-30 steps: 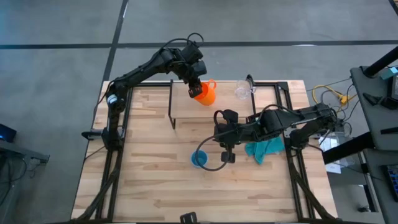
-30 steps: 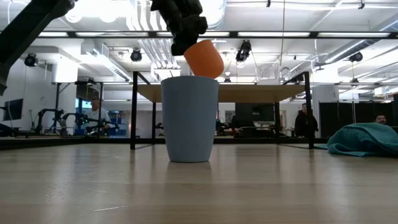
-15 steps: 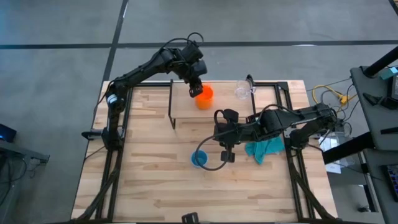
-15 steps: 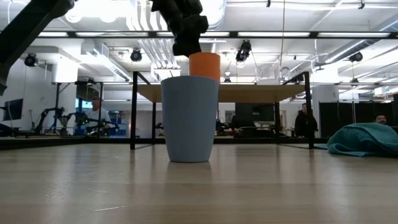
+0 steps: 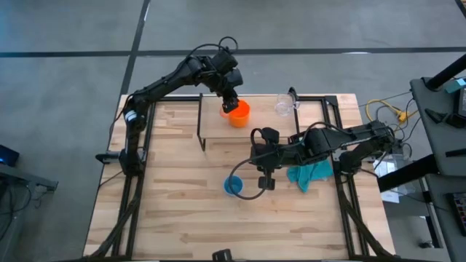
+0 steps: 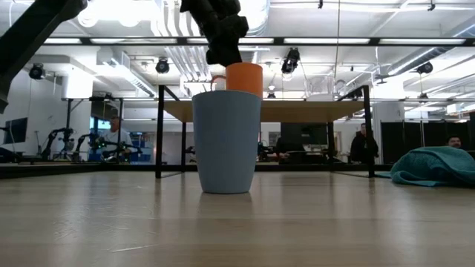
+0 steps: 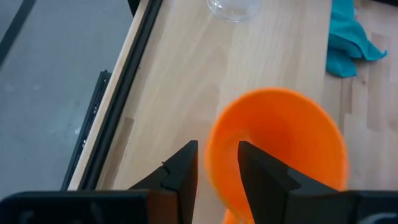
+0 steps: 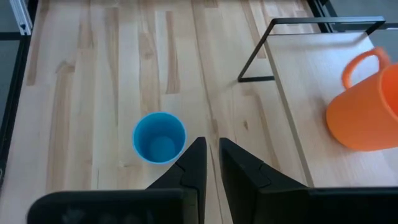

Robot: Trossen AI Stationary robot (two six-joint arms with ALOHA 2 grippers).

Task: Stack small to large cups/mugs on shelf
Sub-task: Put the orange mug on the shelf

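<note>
The orange mug (image 5: 239, 113) (image 6: 245, 78) stands upright on the shelf (image 5: 266, 125) (image 8: 311, 74), with its handle (image 8: 360, 62) toward the shelf's left end. My left gripper (image 5: 230, 102) (image 7: 216, 149) is open over the mug's rim, one finger inside and one outside. The clear cup (image 5: 282, 106) (image 7: 233, 7) stands at the shelf's far right. The blue cup (image 5: 233, 186) (image 8: 160, 138) stands upright on the table in front of the shelf. My right gripper (image 5: 263, 179) (image 8: 211, 149) hovers just right of it, shut and empty. My left gripper straddles the mug's wall at the rim (image 7: 211, 155), slanting down from the far left. A sliver of shelf shows between the outer finger (image 7: 185, 163) and the wall. I cannot tell whether the inner finger (image 7: 252, 163) touches the mug.
A teal cloth (image 5: 309, 175) (image 6: 438, 165) lies on the table to the right, under my right arm. A black cable loop (image 5: 247, 195) hangs by the blue cup. Bare table lies to the left and near. People show in the room beyond.
The orange mug hung tilted from my left gripper a second ago. It has tipped upright and come down, and now stands on the shelf. My left gripper has stayed over its rim.
</note>
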